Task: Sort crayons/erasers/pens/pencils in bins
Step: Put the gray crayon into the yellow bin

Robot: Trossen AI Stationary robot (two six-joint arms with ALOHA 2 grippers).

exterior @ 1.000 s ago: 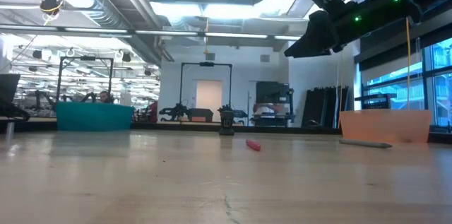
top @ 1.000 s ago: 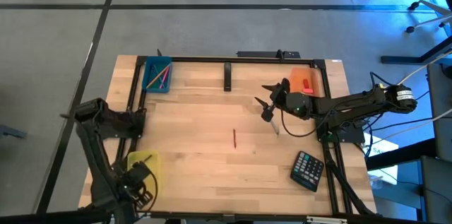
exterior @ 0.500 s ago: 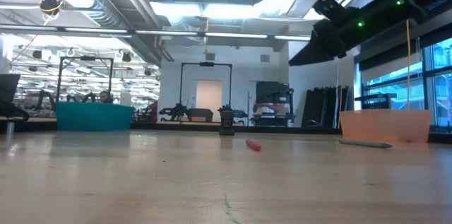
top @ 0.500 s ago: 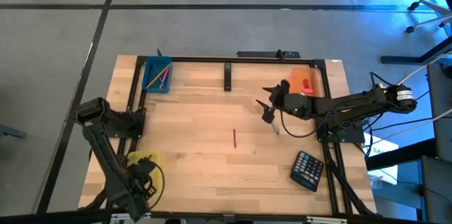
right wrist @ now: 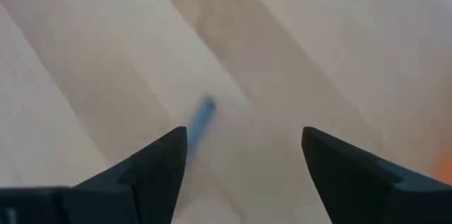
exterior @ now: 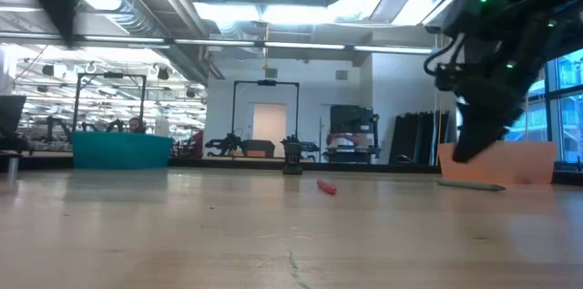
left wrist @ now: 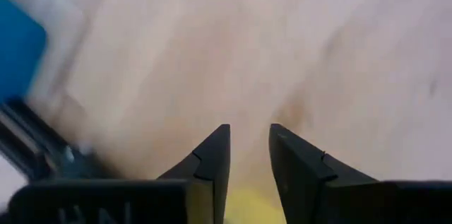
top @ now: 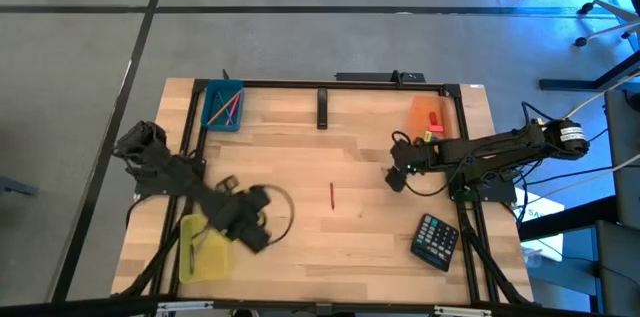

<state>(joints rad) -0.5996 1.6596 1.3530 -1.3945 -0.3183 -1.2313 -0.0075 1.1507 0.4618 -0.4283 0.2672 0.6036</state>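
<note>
Hovering low with fingers spread, empty, the right gripper (top: 394, 179) straddles a thin blue-grey stick (right wrist: 200, 117) on the table (top: 300, 157) beside the orange bin (top: 428, 117). Risk: off-centre closure could flick it away. Left gripper (left wrist: 247, 155), slightly parted and empty, sits near the yellow bin (top: 205, 248).

High view: one bin (top: 222, 105) sits upper left on the table (top: 300, 247), another bin (top: 428, 115) upper right, a third (top: 205, 249) lower left. A calculator (top: 436, 240) lies lower right, a thin stick (top: 332, 195) at centre.
</note>
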